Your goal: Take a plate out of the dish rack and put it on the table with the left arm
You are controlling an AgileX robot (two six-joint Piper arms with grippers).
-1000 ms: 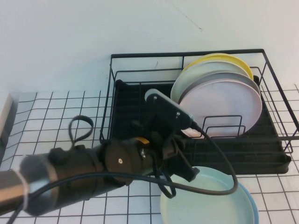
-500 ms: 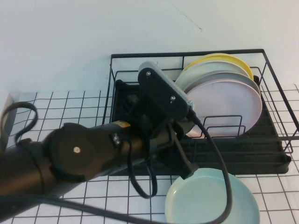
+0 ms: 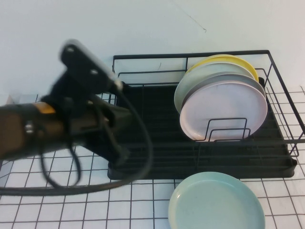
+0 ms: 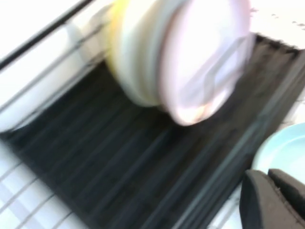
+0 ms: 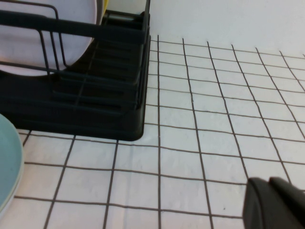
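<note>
High view: the round pale mint-green plate (image 3: 217,202) lies flat on the white gridded table (image 3: 143,205), just in front of the black wire dish rack (image 3: 200,119), well apart from the left gripper (image 3: 119,151), over the rack's left end. Left wrist view: that gripper's jaws meet, empty, the plate's edge close by. Right wrist view: the right gripper (image 5: 276,202) hangs over bare table, its fingers together.

**Left arm pulls back from the plate**

The left arm (image 3: 52,129) has swung left, away from the mint-green plate (image 3: 217,202). Its left gripper (image 3: 119,151), jaws now closed and empty, hangs over the dish rack's (image 3: 190,162) near-left corner, leaving the plate fully uncovered.
</note>
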